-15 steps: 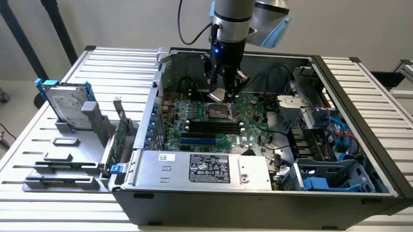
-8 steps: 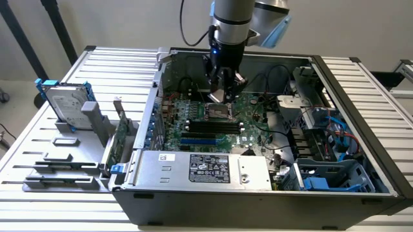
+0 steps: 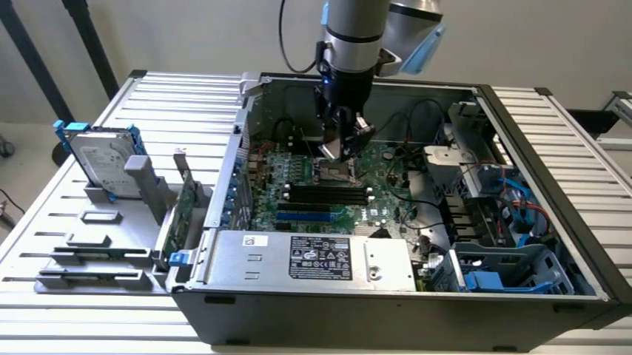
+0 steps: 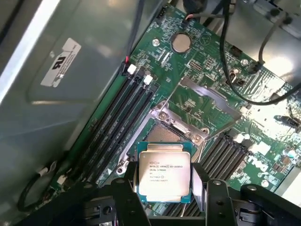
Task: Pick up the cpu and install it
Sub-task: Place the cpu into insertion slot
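The claw [image 4: 163,186] is clamped on the cpu [image 4: 164,170]. One finger presses each of two opposite edges, and the printed metal top faces the wrist camera. In the exterior view the chip hangs low inside the computer case [image 3: 538,155], and the open socket [image 3: 336,174] sits close by at six o'clock from the claw. The socket's hinged plate [image 4: 202,100] stands swung up and out of the way.

This step likely depends on alignment more than force. The chip should stay level, with its edges square to the socket frame. Its corner mark should match the socket's, though the pictures do not show whether it does. A straight descent with no sideways slide probably suits the fine contacts best. The fingers need to stay clear of the raised plate, the memory slots [image 4: 123,117] beside the socket and the black cables [image 4: 229,61] nearby.
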`<state>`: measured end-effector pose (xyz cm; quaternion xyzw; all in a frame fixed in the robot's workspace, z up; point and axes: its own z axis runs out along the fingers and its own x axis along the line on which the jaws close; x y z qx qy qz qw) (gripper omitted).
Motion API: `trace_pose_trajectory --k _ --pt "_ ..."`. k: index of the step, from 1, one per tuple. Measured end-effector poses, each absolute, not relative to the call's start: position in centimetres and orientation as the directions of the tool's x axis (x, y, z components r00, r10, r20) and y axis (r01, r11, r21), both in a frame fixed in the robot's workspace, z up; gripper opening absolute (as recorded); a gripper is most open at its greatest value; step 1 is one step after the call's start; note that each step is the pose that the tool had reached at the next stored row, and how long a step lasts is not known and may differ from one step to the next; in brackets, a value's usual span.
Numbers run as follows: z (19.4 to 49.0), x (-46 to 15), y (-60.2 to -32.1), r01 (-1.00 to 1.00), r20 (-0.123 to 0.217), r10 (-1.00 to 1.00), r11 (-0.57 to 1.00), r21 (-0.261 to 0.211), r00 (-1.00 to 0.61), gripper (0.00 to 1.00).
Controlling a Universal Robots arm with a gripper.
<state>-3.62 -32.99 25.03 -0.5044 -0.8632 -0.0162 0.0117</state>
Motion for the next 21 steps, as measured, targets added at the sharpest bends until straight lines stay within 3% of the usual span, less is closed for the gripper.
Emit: trace_pose_trajectory --k 21 --pt "23.3 -3.6 -33.0 0.996 0.037 0.996 0.087 0.016 -0.087 0.55"
